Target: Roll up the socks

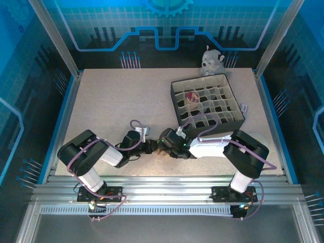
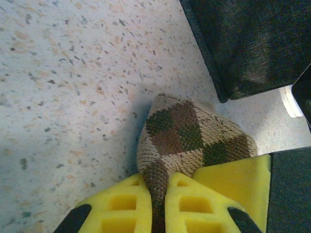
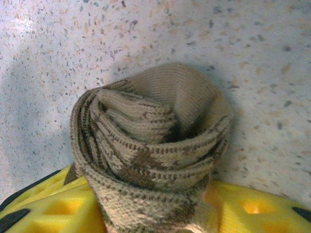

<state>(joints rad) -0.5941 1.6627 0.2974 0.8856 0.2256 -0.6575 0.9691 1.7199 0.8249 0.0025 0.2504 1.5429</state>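
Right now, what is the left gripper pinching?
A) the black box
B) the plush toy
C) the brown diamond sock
C: the left gripper is shut on the sock, whose brown diamonds show plainly in the left wrist view.

The argyle sock (image 3: 150, 145) is coarse knit cloth, the speckled table (image 2: 73, 73) smooth and matt, the pads (image 2: 116, 208) rubbery.

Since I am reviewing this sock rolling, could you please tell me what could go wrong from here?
The argyle sock looks loosely rolled in the right gripper, so it may unwind on release. The left gripper pinches only a narrow end of it, which could slip out. The dark divided box sits close by; an arm might bump it.
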